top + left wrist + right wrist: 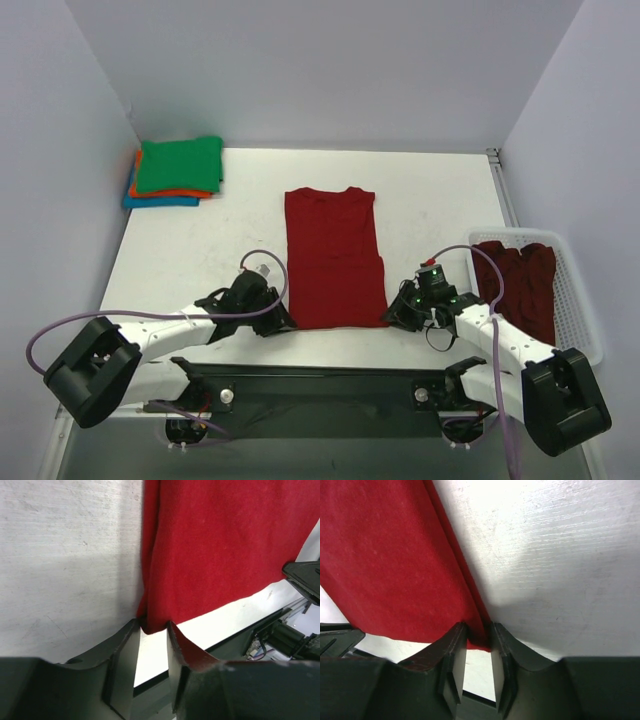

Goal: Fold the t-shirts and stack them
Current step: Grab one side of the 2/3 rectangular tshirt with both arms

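A dark red t-shirt (333, 255) lies flat on the white table, narrowed into a long strip with its collar at the far end. My left gripper (283, 322) is at its near left corner and my right gripper (392, 318) at its near right corner. In the left wrist view the gripper (152, 626) pinches the shirt's (220, 550) hem corner between its fingertips. In the right wrist view the gripper (479, 632) likewise grips the shirt's (385, 565) folded edge. A stack of folded shirts (178, 170), green over orange over blue, sits at the far left.
A white slotted basket (578, 290) stands at the right edge of the table, with more dark red shirts (520, 285) crumpled inside. The table's near edge and the arms' black base rail (320, 375) run just behind both grippers.
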